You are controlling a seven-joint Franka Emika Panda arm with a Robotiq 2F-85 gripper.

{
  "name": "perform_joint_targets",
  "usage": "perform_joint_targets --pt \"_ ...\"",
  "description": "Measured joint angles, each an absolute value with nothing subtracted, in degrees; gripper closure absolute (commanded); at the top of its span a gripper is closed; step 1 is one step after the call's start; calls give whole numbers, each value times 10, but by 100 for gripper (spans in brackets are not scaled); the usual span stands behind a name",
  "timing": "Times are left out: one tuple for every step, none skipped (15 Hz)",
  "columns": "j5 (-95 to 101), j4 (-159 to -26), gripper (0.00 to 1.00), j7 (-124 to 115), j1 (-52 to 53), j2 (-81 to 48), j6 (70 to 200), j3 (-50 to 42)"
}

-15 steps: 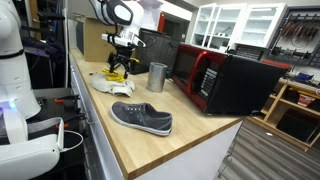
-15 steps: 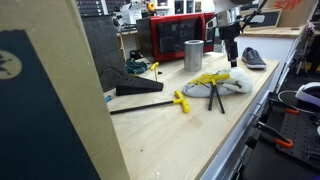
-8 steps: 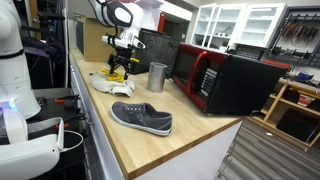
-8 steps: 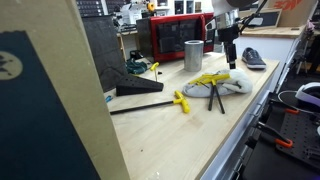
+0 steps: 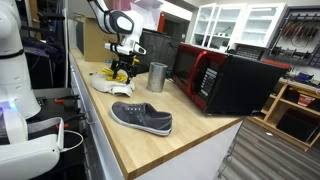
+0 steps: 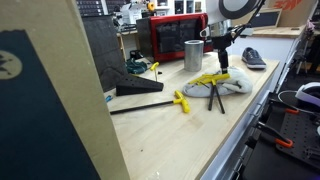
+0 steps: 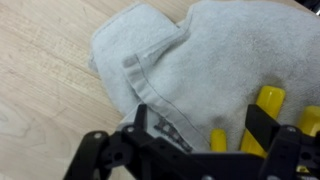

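1. Your hand point(image 6: 222, 63) hangs released, with its jaws spread wide and nothing between them. It is just above the yellow-handled hex keys point(image 6: 212, 82) and, as far as these views show, not touching them.
2. The hex keys lie on a crumpled grey towel point(image 6: 236, 85), close to the open long edge of the worktop point(image 6: 170, 135). Their yellow grips rest on the cloth and their dark ends reach off it onto the bare wood.
3. In the wrist view the towel point(image 7: 190, 60) fills most of the picture, and the yellow grips point(image 7: 268, 100) sit low and to one side, between your fingers point(image 7: 140, 122). I judge the hand point(image 7: 200, 135) is off-centre over the hex keys rather than squarely above them.
4. The towel's folds probably lift the grips a little off the wood. That would explain why the hex keys lie tilted instead of flat.
5. In an exterior view the hand point(image 5: 122, 68) points straight down over the towel point(image 5: 102, 85). That upright pose suits open jaws above a low, flat thing.
6. A metal cup point(image 5: 157, 77) stands upright near the towel, on the side toward the back edge, apart from both towel and hand.
7. A red and black microwave point(image 5: 222, 80) sits along that back edge.
8. A grey shoe point(image 5: 141, 118) lies on its sole well apart from the towel, near the worktop's end corner.
9. A long black bar with a yellow grip point(image 6: 181, 102) lies flat on the wood on the towel's other side.
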State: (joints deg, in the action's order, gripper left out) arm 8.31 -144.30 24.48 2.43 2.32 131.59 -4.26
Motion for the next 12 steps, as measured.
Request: perform_joint_targets --pt "82 -1441 0 245 24 21 1319 -41" --pt "81 -1440 0 245 24 20 1321 -39" --pt "80 -1438 0 245 24 20 1322 -36" --pt "79 -1435 0 245 24 21 1323 -33" --pt "79 -1432 4 245 24 21 1323 -29" --pt "79 -1430 4 245 24 21 1324 -26" --pt "79 -1428 4 245 24 21 1324 -22" --pt "79 -1427 3 244 24 20 1324 -19" --pt "79 -1427 9 244 25 19 1324 -16" --pt "80 -1427 28 244 24 18 1324 -14" --pt "80 -1427 30 244 24 15 1324 -13" --pt "80 -1426 36 244 24 11 1324 -12"
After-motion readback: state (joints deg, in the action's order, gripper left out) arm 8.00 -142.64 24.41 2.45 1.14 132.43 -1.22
